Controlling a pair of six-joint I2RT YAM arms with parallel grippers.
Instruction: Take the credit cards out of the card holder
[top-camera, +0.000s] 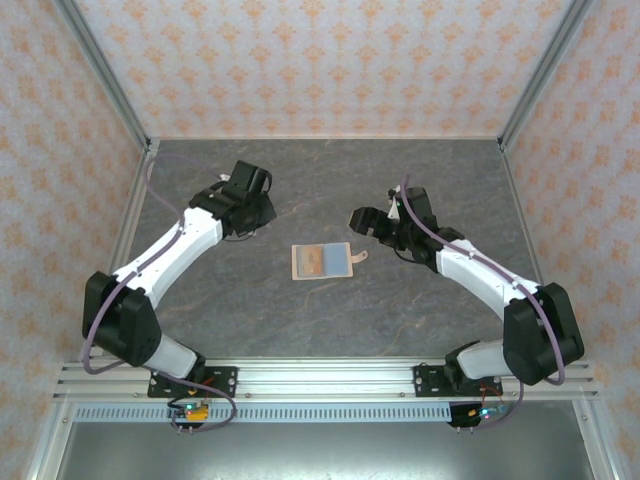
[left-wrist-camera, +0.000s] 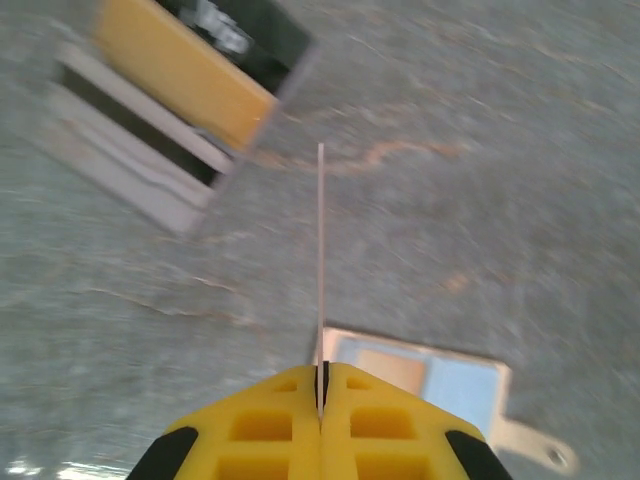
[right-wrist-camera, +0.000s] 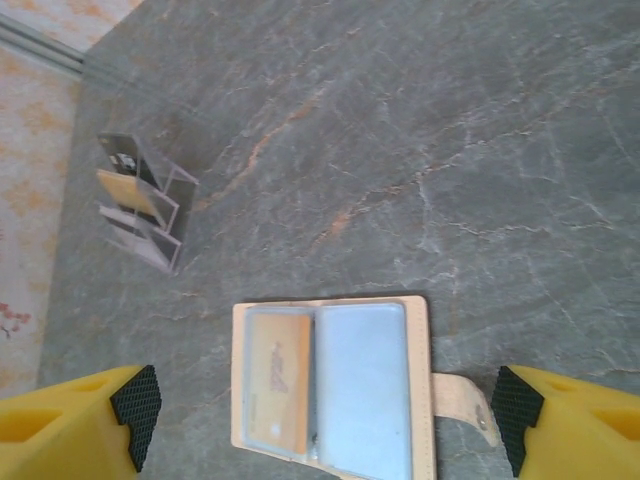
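The card holder (top-camera: 322, 261) lies spread open in the middle of the table, snap tab (right-wrist-camera: 462, 400) to its right. An orange credit card (right-wrist-camera: 275, 375) sits in its left pocket; the right pocket (right-wrist-camera: 362, 385) looks pale blue. My left gripper (left-wrist-camera: 321, 368) is shut on a thin pale card (left-wrist-camera: 320, 250), seen edge-on and sticking out past the fingertips. It hangs above the table left of the holder (left-wrist-camera: 420, 375). My right gripper (right-wrist-camera: 325, 425) stands open behind the holder and to its right, apart from it.
A clear stepped rack of cards (left-wrist-camera: 170, 100), black, orange and grey-white, lies beyond the left gripper; the right wrist view has it at the far left (right-wrist-camera: 140, 205). Metal frame posts (top-camera: 110, 90) and patterned walls bound the grey stone table (top-camera: 330, 330).
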